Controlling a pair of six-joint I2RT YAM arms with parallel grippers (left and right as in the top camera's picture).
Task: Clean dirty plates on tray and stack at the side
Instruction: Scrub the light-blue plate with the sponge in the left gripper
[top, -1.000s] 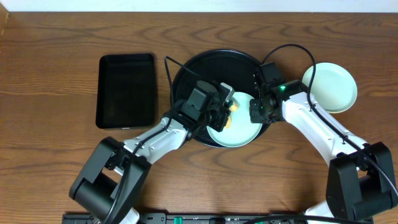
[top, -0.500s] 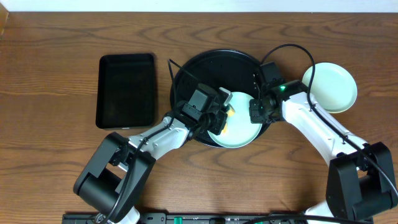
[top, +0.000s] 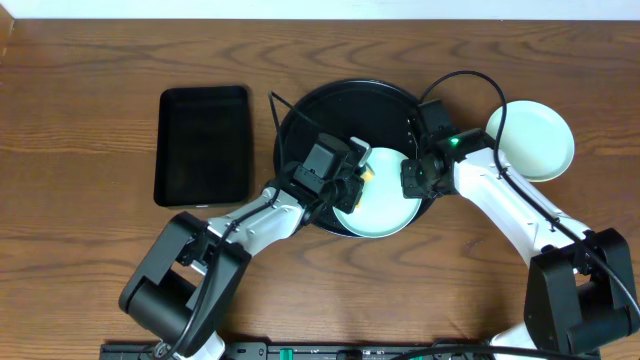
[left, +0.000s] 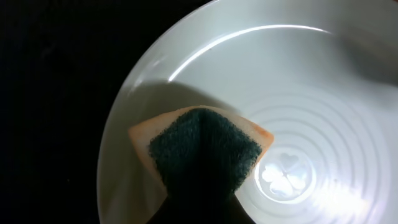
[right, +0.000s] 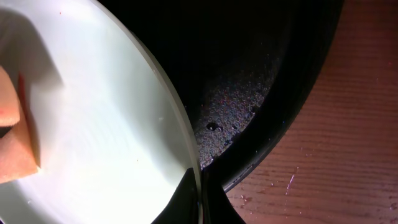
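**STATUS: ONE PLATE HELD IN ROUND TRAY, ONE PLATE ON DESK**

The wooden desk (top: 90, 260) fills the overhead frame. The round black tray (top: 345, 108) sits at upper centre. A rectangular black tray (top: 204, 143) lies apart from it at upper left.

The pale mint plate (top: 385, 212) lies in the lower right part of the round tray, reaching its lower rim. The second mint plate (top: 535, 140) rests on the desk at upper right, outside the round tray and near its rim.

The left gripper (top: 350, 180) is over the left part of the pale mint plate. Its fingers are closed on a sponge (top: 368, 172). In the left wrist view the sponge (left: 202, 146) has an orange body and a dark green scouring face, and it rests on the plate surface beside a moulded clover emblem (left: 286, 171).

The right gripper (top: 410, 180) is at the right edge of the same plate. In the right wrist view its fingers pinch the plate rim at bottom centre. Water droplets (right: 214, 126) sit on the tray floor beside the rim.
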